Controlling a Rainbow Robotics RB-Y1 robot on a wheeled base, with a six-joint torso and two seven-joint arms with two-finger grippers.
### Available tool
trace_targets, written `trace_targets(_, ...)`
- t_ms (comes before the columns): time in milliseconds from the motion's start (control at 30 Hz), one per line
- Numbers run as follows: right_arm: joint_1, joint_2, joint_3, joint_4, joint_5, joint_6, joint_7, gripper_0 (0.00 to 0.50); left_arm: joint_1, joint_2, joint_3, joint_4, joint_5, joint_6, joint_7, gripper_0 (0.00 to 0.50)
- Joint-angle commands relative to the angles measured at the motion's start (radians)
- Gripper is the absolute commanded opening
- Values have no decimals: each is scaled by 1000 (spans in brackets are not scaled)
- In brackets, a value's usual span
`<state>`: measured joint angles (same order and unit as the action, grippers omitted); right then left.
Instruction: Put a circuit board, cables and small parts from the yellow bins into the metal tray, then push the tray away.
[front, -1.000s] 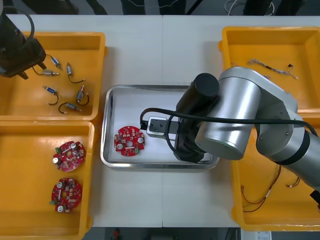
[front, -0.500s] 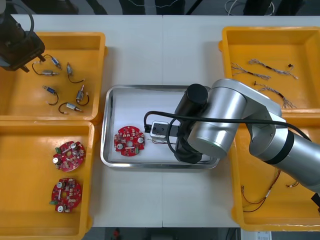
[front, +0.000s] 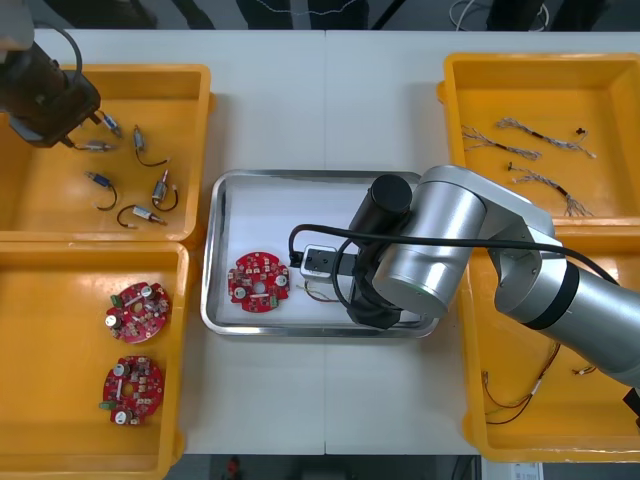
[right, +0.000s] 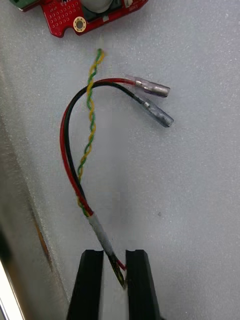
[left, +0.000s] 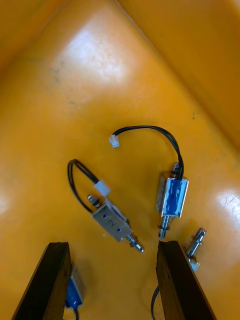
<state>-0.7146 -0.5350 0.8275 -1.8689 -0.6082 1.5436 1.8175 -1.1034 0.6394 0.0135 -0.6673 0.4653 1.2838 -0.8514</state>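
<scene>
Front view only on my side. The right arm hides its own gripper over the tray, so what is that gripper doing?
Observer: The right gripper is opening around the taped end of a cable that lies on the white floor of the metal tray.
Operator: What sort of cable?
Observer: Red and black leads with sleeved connectors, plus a yellow-green twisted pair. The tip of the pair nearly reaches the circuit board.
Operator: And the left gripper, at the far left bin?
Observer: The left gripper is open above the yellow bin. One small metal part lies just ahead of the gap between its fingers.
</scene>
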Motion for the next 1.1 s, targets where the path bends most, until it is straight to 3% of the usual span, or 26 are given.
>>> trace_targets(33,-22,24,9,-10,5,-10,-14,481,-66,-30,-38,38,-13,-70,66,500)
trace_targets(67,-22,26,5,-10,5,-10,-15,500,-66,-32,-53,45,-13,-80,68,500)
trace_targets(333,-22,38,-50,-35,4,19,-21,500,-64,-43,-107,100,-7,-146,74,500)
trace_targets(867,-22,61,-277,-219,-5,374,-24,500,-46,-46,-107,129,-8,-179,66,500)
trace_targets(1033,-23,63,-349,-266,-5,376,-35,500,-38,-52,-107,129,-14,-193,66,500)
trace_targets(1067,-22,63,-369,-280,-5,376,-38,500,-33,-52,-107,129,-11,-201,66,415)
trace_targets(1100,-22,61,-387,-289,-5,376,-41,500,-29,-53,-109,129,-10,-212,66,266)
